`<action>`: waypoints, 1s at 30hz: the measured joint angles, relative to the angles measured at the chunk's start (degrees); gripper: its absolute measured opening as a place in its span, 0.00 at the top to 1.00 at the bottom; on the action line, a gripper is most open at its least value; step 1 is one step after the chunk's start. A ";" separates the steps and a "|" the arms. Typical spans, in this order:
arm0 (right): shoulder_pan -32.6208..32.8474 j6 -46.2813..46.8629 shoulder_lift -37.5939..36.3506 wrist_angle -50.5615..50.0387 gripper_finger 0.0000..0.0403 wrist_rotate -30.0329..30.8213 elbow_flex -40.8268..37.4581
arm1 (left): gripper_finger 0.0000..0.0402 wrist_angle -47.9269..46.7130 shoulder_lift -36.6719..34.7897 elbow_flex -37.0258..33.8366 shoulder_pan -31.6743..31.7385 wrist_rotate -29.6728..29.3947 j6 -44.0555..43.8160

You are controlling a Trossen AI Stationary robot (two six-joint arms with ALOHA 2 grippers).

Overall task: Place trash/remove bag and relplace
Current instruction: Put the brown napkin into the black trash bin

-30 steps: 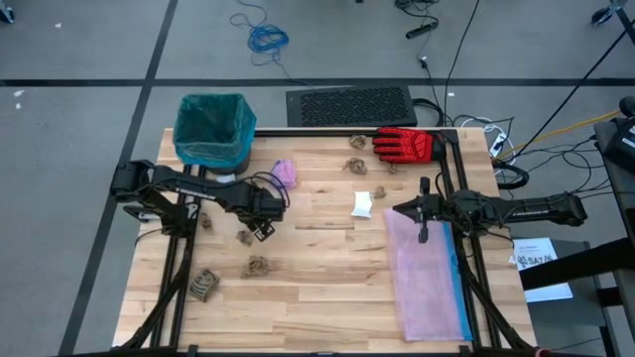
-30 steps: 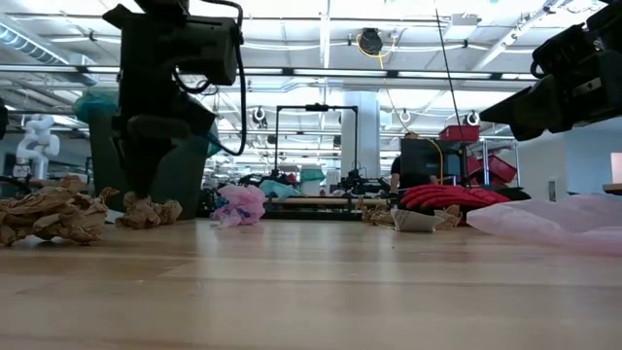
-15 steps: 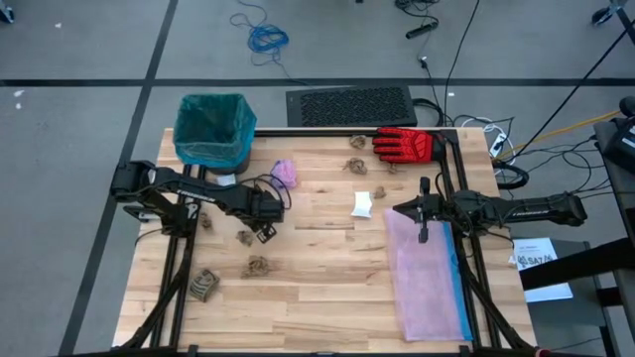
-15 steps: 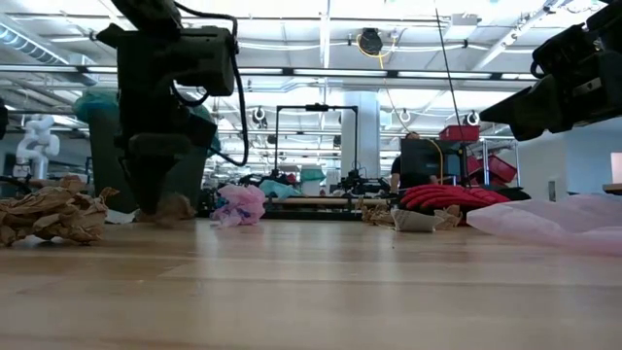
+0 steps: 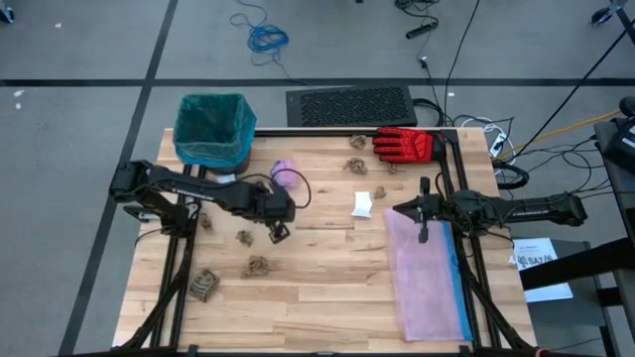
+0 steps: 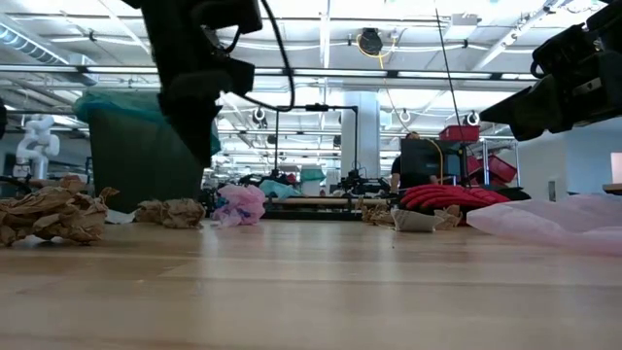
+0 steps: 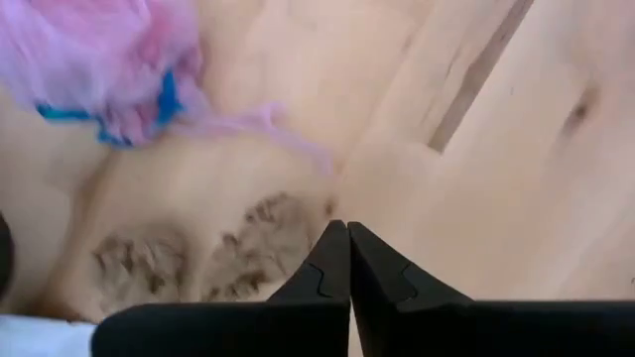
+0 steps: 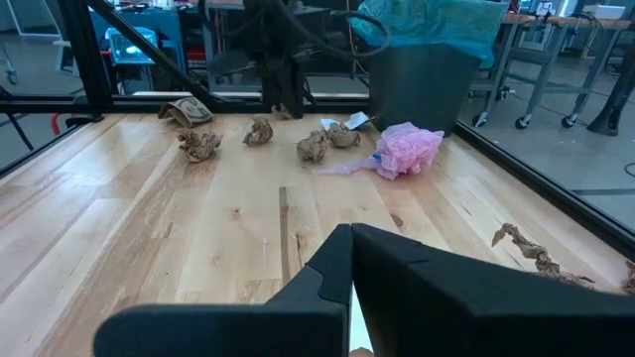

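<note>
A teal bag (image 5: 212, 127), brown paper wads (image 5: 257, 266), a purple crumple (image 5: 284, 175) and a red-and-black glove (image 5: 405, 145).

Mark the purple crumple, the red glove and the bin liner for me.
purple crumple (image 5: 285, 174): high view, middle of the wad.
red glove (image 5: 404, 145): high view, on the back of the glove's palm.
bin liner (image 5: 212, 124): high view, on the teal plastic inside the bin's mouth.

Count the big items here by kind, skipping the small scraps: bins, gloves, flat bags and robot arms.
bin: 1
red glove: 1
pink bag: 1
robot arms: 2 (left arm, right arm)
Total: 5
</note>
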 joint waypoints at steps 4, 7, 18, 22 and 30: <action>0.02 -0.02 0.00 0.01 1.00 0.02 0.00 | 0.94 -1.25 0.00 0.06 1.35 -0.69 4.23; 0.00 -0.02 0.00 0.00 1.00 0.02 0.00 | 0.88 -2.16 0.00 -0.01 2.46 -0.65 6.79; 0.00 0.00 0.00 0.00 1.00 0.02 -0.02 | 0.57 -1.54 1.33 -4.80 5.42 1.62 12.72; 0.01 -0.01 0.00 0.00 1.00 0.02 -0.02 | 0.50 1.37 3.99 -5.84 6.51 1.27 14.68; 0.01 -0.02 -0.01 0.01 1.00 0.02 -0.01 | 0.47 1.56 12.36 -5.67 8.41 1.35 15.75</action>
